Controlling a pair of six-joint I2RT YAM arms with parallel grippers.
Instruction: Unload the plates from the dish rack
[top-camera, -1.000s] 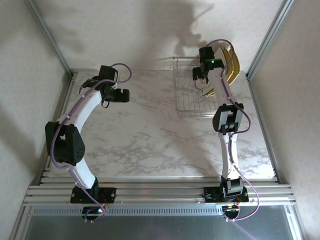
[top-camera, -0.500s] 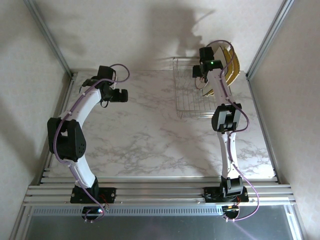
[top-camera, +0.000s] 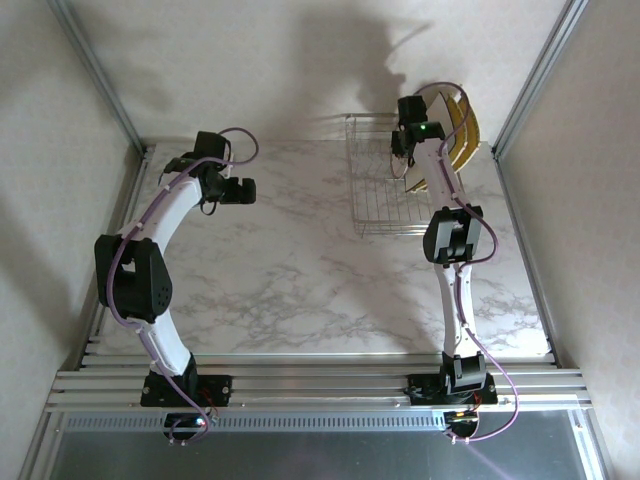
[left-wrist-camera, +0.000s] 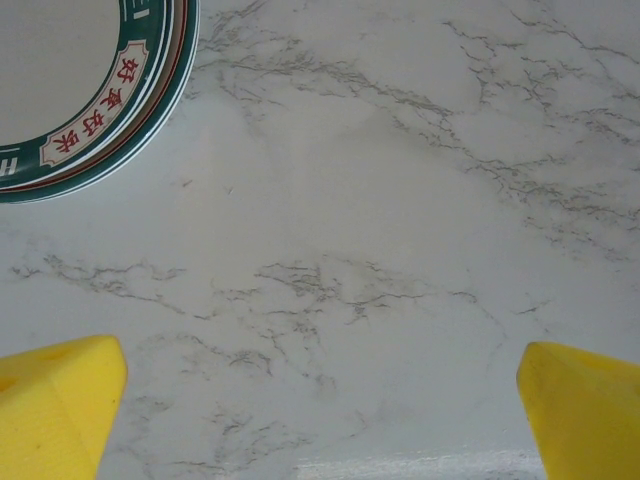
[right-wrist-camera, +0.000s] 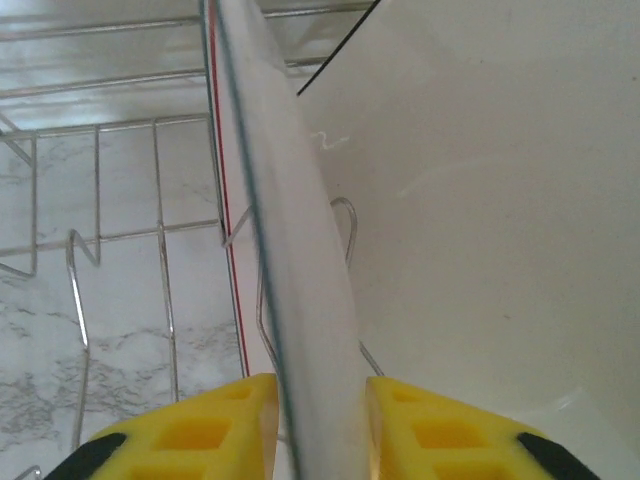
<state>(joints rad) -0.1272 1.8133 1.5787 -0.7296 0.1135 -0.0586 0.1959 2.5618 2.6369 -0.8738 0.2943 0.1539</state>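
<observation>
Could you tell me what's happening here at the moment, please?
The right gripper has its fingers pinched on the rim of a white plate standing on edge in the dish rack. Yellow plates stand in the rack too. The left gripper hangs open above the marble table, beside a stack of round green-rimmed plates lying flat there.

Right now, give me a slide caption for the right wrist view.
Right claw pinches the rim of an upright plate in the wire dish rack.

round plate (left-wrist-camera: 90, 90) cropped at the corner, ahead-left of the left gripper (left-wrist-camera: 320, 400), plate (right-wrist-camera: 300, 280) in the right gripper (right-wrist-camera: 320, 425) blurred, top cropped, larger plate (right-wrist-camera: 480, 200) just right of it cropped
</observation>
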